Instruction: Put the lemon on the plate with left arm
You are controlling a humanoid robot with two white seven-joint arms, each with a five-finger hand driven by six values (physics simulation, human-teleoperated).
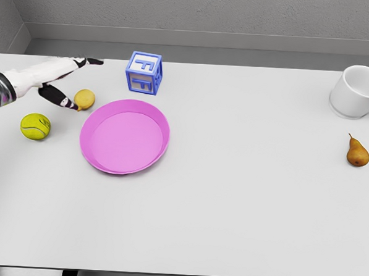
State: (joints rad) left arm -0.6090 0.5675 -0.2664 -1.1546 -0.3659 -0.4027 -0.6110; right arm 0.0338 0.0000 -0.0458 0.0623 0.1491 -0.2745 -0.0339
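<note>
A small yellow lemon (85, 99) lies on the white table just left of the pink plate (103, 152). My left hand (68, 82) reaches in from the left edge, its fingers spread open. The thumb tip touches or nearly touches the lemon's left side, while the long fingers point past it above, toward the block. Nothing is held. The plate is bare inside. The right arm does not show.
A blue letter block (144, 73) stands just behind the plate. A yellow-green tennis ball (35, 126) lies left of the plate, below my forearm. A white mug (359, 91) and a brown pear (357, 151) are at the far right.
</note>
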